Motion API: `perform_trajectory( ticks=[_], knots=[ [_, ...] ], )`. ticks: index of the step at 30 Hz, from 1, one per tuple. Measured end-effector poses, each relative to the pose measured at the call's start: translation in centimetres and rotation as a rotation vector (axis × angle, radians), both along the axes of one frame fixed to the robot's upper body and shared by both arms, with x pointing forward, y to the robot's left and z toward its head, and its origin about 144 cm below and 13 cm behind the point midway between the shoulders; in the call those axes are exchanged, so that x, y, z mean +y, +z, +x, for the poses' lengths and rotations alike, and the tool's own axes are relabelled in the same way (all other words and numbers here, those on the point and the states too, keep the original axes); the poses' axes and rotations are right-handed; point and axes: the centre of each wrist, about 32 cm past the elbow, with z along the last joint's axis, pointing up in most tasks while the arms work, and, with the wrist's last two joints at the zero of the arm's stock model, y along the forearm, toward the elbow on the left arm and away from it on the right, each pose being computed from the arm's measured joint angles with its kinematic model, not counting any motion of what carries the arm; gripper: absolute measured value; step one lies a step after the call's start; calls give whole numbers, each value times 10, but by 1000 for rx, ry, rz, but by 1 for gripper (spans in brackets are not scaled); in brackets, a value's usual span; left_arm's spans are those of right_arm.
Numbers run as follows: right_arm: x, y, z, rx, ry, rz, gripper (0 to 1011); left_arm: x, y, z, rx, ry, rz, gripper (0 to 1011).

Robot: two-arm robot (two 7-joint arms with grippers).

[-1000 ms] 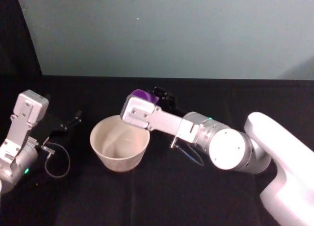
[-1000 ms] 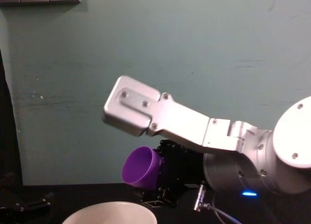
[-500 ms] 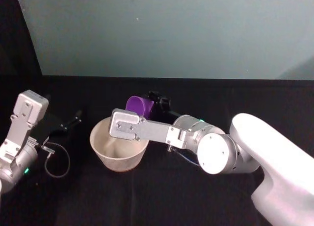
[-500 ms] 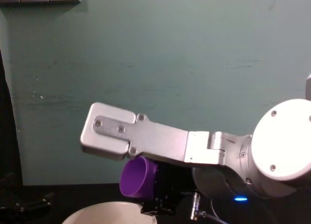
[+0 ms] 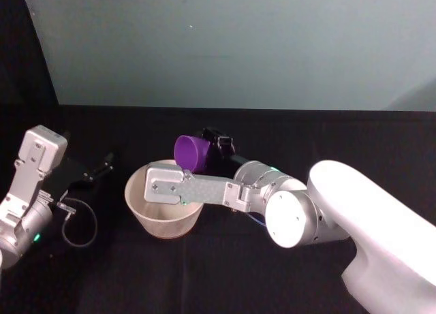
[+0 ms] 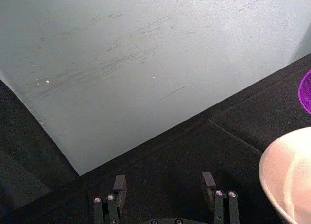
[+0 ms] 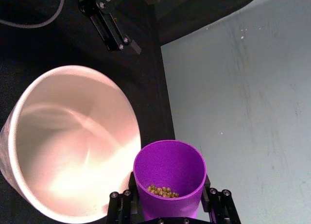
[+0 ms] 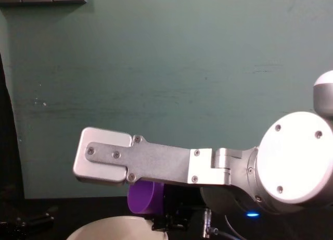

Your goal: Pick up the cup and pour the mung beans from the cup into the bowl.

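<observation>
1. Cup (image 5: 190, 152) of purple plastic is clamped in the right end effector (image 5: 204, 152) in the head view, above the 1 o'clock edge of the bowl (image 5: 133, 185) and tipped toward 9 o'clock. The bowl stands on the black desk (image 5: 170, 280). The left end effector (image 5: 102, 168) lies at the bowl's 9 o'clock, well apart from it.
2. Left wrist view: the left end effector (image 6: 164, 185) has its fingers (image 6: 119, 184) spread apart with bare desk between them. The bowl's pale rim (image 6: 272, 158) lies off to one side, and a purple sliver of the cup (image 6: 307, 90) shows beyond it.
3. Right wrist view: the right end effector (image 7: 169, 204) grips the cup (image 7: 170, 170) from both sides. Mung beans (image 7: 163, 190) lie in a small heap inside the cup. The bowl (image 7: 73, 151) is just beside the cup's mouth.
4. Chest view: the cup (image 8: 143, 196) hangs tilted just above the bowl's far rim (image 8: 119, 221), half hidden behind the right arm's grey link (image 8: 156, 164).
</observation>
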Motion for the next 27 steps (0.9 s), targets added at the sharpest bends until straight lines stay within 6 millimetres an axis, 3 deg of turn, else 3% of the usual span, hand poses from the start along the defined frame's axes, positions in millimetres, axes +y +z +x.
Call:
perform_trajectory(
  ticks=[27],
  knots=[
    [13, 3, -9, -69, 37, -136, 718, 0, 0, 0, 0, 0, 0, 1011]
  ],
)
